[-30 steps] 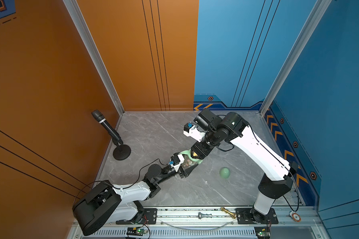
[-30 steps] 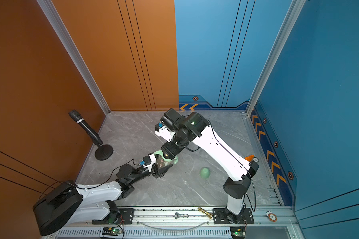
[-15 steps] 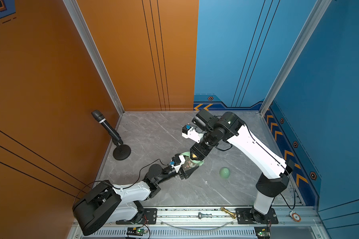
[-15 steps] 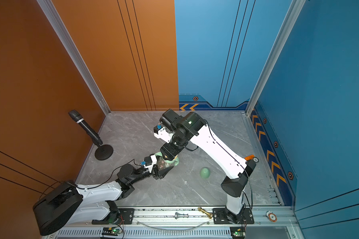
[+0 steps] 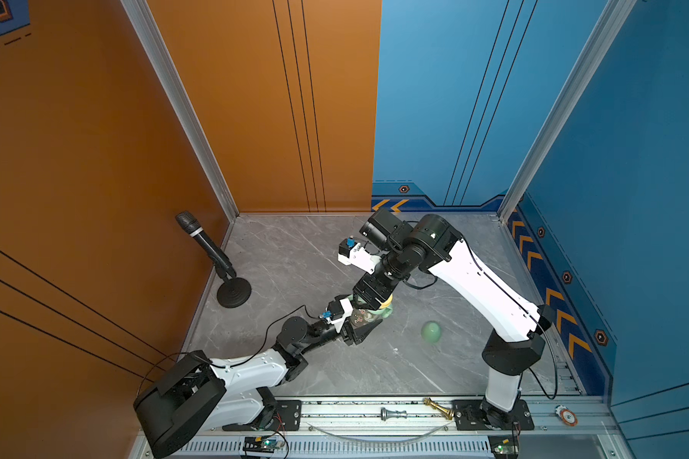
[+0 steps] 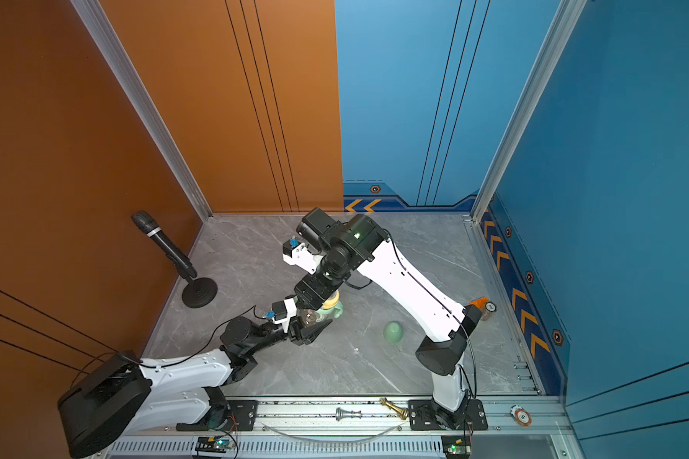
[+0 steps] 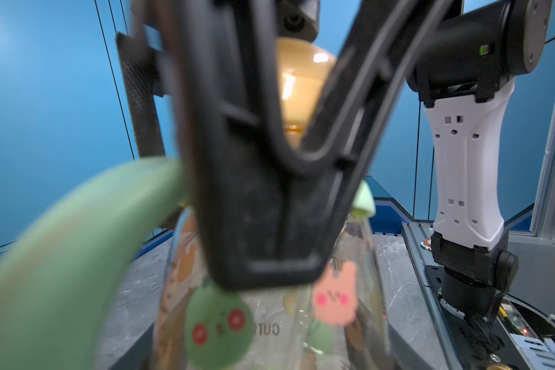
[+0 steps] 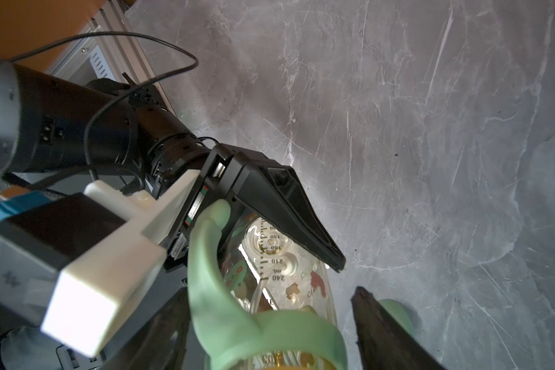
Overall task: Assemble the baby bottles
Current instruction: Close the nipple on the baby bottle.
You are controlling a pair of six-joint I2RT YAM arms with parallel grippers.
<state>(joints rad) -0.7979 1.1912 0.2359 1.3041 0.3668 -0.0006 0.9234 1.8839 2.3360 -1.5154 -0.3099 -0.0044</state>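
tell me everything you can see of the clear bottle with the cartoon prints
The clear amber-tinted plastic bottle carries printed cartoon figures, including a green face and a pink one, plus a millilitre scale. A mint-green two-handled ring sits around its neck, a pale yellow teat-like top above it. It stands roughly upright over the middle of the grey marble-look tabletop; whether its base rests there is unclear. The left end effector is shut on its body; the right end effector flanks the ring, jaws open.

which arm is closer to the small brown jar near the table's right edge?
Right. The right arm has the lower end of its long white link right beside the small brown jar in a top view. The left arm stays on the opposite side, well away from it.
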